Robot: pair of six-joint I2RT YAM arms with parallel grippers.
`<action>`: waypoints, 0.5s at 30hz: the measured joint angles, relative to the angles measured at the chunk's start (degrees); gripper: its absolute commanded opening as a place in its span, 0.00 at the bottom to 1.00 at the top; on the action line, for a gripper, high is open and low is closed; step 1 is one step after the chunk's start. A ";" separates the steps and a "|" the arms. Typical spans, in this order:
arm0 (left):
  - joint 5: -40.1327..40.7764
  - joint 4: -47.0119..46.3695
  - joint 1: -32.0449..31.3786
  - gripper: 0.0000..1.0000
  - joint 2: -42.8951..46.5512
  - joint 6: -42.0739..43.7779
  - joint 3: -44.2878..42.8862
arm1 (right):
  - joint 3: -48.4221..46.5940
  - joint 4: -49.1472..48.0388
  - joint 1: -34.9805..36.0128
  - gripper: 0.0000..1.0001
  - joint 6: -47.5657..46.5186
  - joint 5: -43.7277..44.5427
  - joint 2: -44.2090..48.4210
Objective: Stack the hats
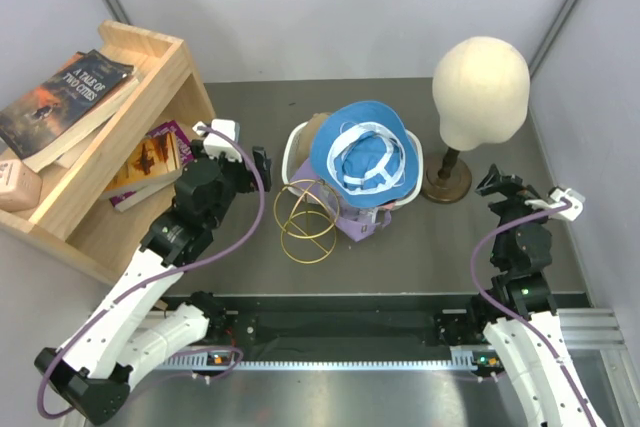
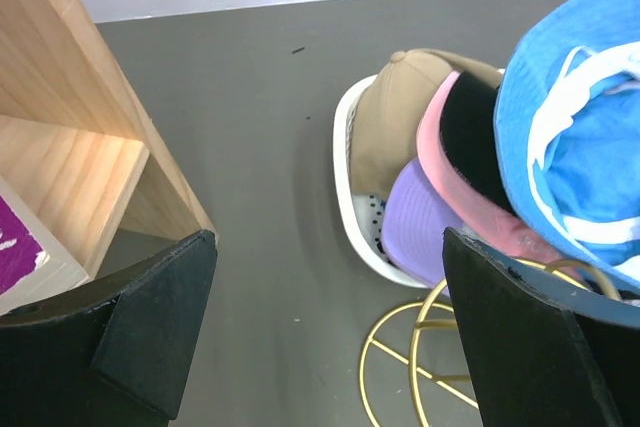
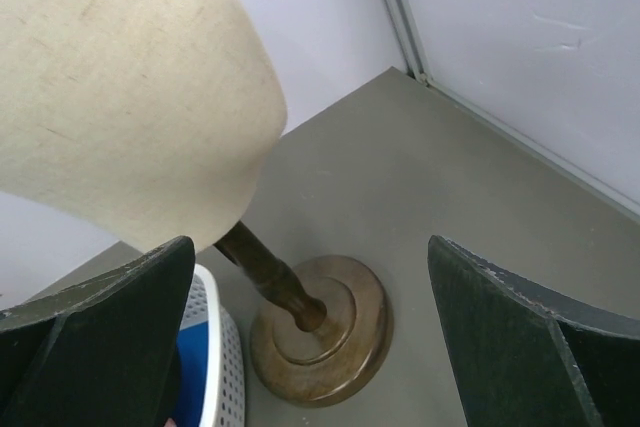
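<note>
light: bright, even | shadows: soft | focus: sharp, wrist views slightly soft

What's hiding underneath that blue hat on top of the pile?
Under the blue hat the left wrist view shows edges of a black hat, pink hat, lavender hat and tan hat. Their crowns are mostly covered.

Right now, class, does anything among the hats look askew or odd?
Yes. The blue hat lies upside down on top of the pile, its white-taped inside facing up. Beneath it the pink, tan and lavender hats fan out sideways instead of nesting squarely. Both grippers are open and hold nothing.
</note>
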State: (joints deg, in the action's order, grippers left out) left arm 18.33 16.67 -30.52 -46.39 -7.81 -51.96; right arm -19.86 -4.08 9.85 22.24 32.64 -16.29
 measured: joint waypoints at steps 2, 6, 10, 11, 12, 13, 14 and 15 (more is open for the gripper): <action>0.24 -0.04 0.00 0.99 0.15 0.33 0.63 | 0.00 -0.46 0.00 1.00 -0.15 -0.85 -0.02; 0.70 -0.04 0.00 0.97 -0.55 1.57 1.51 | 0.00 -1.62 0.00 1.00 -0.96 -3.87 -0.90; 1.03 -0.24 -0.28 0.95 -3.96 2.51 1.33 | 0.00 -3.30 0.00 1.00 -1.49 -7.91 -3.32; 1.60 -0.20 -0.72 0.95 -5.22 2.91 1.14 | 0.00 -3.82 0.00 1.00 -1.70 -9.33 -3.91; 2.58 -0.04 -1.40 0.95 -6.25 3.34 0.76 | 0.00 -4.20 0.00 1.00 -1.95 -10.62 -4.37; 3.80 0.15 -2.34 0.95 -7.58 3.80 0.11 | 0.00 -4.68 0.00 1.00 -2.29 -12.46 -4.96; 4.72 0.33 -3.34 0.95 -8.66 4.22 -0.61 | 0.00 -5.03 0.00 1.00 -2.64 -13.92 -5.44; 6.40 0.46 -4.90 0.96 -9.97 4.79 -1.77 | 0.00 -5.33 0.00 1.00 -2.75 -15.47 -6.01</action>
State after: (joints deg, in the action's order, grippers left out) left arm 24.73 17.12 -35.42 -56.36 -3.03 -53.74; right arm -19.86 -9.41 9.85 19.49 17.17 -22.31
